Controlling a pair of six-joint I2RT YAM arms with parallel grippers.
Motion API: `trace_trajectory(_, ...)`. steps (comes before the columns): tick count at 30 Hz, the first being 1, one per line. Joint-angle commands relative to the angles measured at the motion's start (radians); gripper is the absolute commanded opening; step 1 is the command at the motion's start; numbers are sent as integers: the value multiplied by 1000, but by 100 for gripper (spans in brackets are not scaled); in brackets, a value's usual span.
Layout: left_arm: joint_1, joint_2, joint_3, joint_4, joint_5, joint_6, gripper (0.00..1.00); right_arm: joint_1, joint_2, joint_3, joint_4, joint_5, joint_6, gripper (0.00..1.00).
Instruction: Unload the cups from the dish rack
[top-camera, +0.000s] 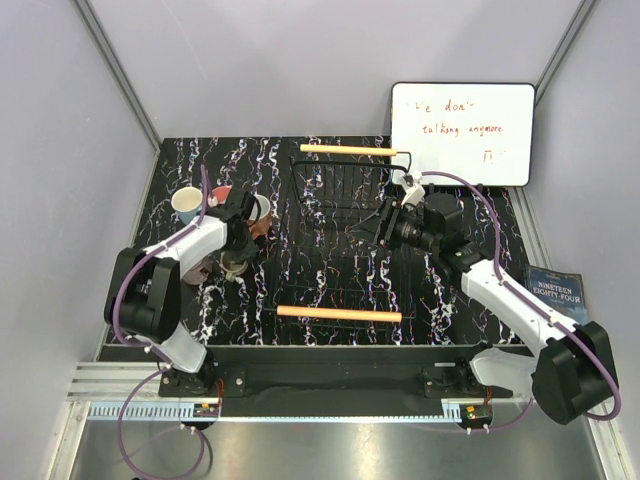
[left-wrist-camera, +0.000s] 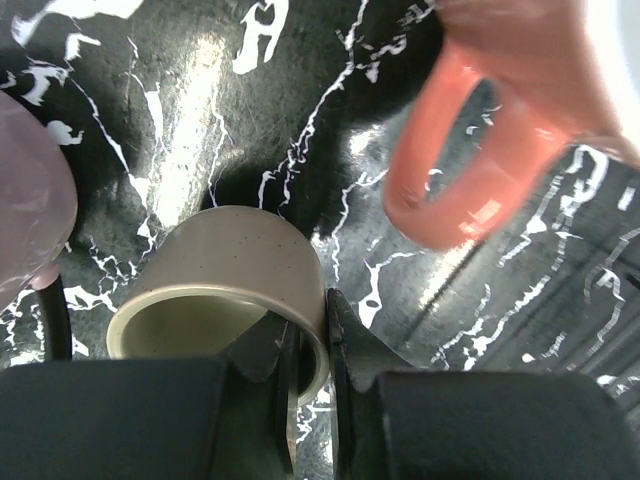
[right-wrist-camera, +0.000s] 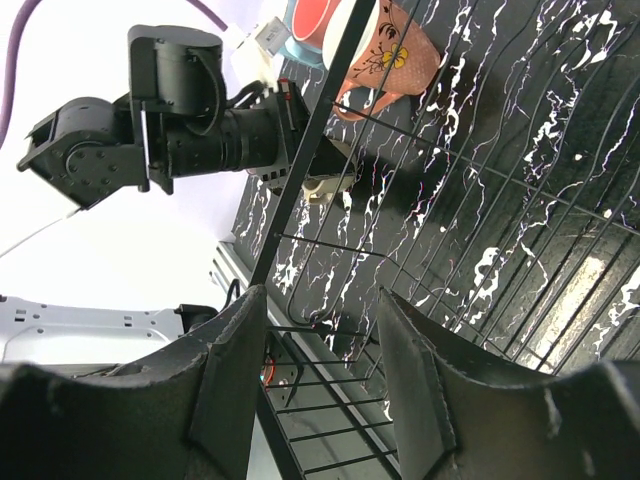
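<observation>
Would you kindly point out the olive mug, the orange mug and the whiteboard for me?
olive mug (left-wrist-camera: 225, 275), left wrist view, on its outer wall
orange mug (left-wrist-camera: 440, 222), left wrist view, on its handle
whiteboard (top-camera: 463, 140), top external view, on its white face

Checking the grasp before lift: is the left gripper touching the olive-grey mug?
Touching. The left wrist view shows the left gripper shut on the wall of the olive-grey mug, with one finger inside the rim and one outside.
</observation>
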Motion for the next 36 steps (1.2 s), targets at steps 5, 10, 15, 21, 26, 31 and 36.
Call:
trace_trajectory(5, 36, 47, 46, 30, 44, -14, 0, 7, 30, 5, 65, -8, -21, 56)
trace_trajectory(10, 36, 47, 40, 30, 45, -19, 2, 7, 39, 3, 73, -17, -21, 56)
trace_trajectory(15, 36, 7, 43, 26, 44, -13, 28, 7, 44, 0, 74, -17, -20, 56)
trace_trajectory(21, 35, -47, 77, -14, 31, -8, 49, 7, 48, 3, 84, -21, -15, 56)
trace_trajectory(26, 36, -104, 120, -63, 22, -2, 62, 7, 42, 8, 73, -19, -23, 56)
trace_trajectory(31, 23, -217, 198, -144, 1, 12, 69, 7, 51, 34, 44, -13, -46, 56)
trace_trajectory(36, -43, -350, 276, -184, -85, 47, 91, 7, 62, 80, -14, 7, -82, 56)
